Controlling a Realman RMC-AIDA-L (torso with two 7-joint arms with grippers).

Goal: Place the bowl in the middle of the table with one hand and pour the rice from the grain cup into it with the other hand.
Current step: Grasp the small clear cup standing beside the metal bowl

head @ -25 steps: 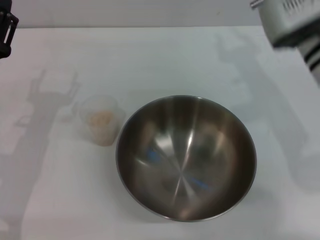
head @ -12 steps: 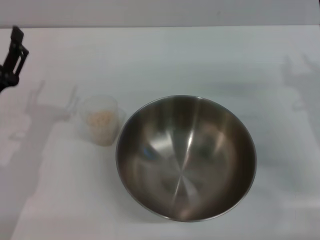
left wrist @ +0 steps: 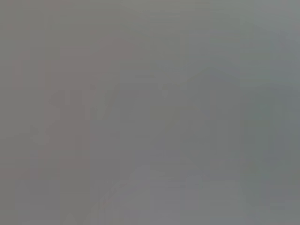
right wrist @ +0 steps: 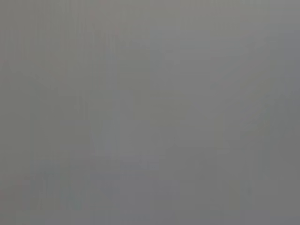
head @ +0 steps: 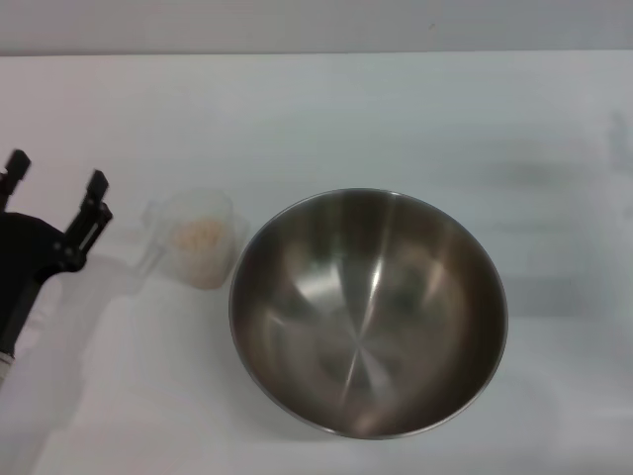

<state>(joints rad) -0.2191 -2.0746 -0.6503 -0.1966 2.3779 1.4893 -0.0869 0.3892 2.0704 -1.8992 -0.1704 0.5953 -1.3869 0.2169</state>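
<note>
- Since half a second ago the left gripper point(head: 54, 186) has come in from the far left edge and now sits lower and nearer the grain cup point(head: 197, 237); the right arm, seen at the upper right a second ago, is gone from the head view.
- Left gripper: two black fingers point(head: 95, 198) spread apart with a clear gap between them, holding nothing. It is at the left edge of the head view, beside the cup but not touching it.
- Grain cup: upright on the table point(head: 396, 109), just to the right of the left gripper, its handle pointing toward that gripper. The rice point(head: 198, 236) lies inside as a small pale beige heap.
- Bowl point(head: 368, 312): upright on the table, just right of the cup, its rim close to the cup's wall; whether they touch cannot be told. Brushed inside bare of grains.
- Cup and bowl sit where they were in the earlier frames.
- Both wrist views give only flat grey; nothing can be read from them.
- Right gripper: not visible in any view.
</note>
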